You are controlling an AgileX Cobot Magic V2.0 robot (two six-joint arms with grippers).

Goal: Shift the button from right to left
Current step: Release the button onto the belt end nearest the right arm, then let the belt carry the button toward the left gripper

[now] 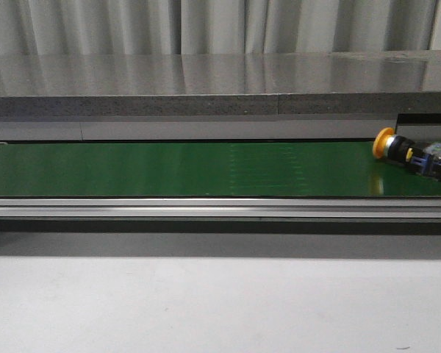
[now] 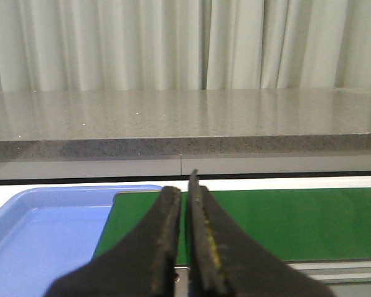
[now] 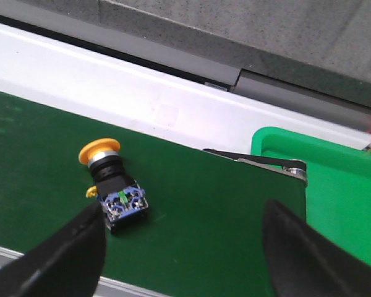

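The button (image 1: 411,153) lies on its side at the right end of the green belt (image 1: 206,168), yellow-orange cap to the left, black body with bluish end to the right. In the right wrist view the button (image 3: 113,184) lies beside one wide-open finger of my right gripper (image 3: 182,223), which hovers above the belt and holds nothing. My left gripper (image 2: 184,204) is shut and empty above the left end of the belt (image 2: 297,219). Neither gripper shows in the front view.
A blue tray (image 2: 37,232) sits past the belt's left end. A green bin (image 3: 334,185) sits past its right end. A grey stone ledge (image 1: 220,103) runs behind the belt, and a metal rail (image 1: 220,207) runs along its front.
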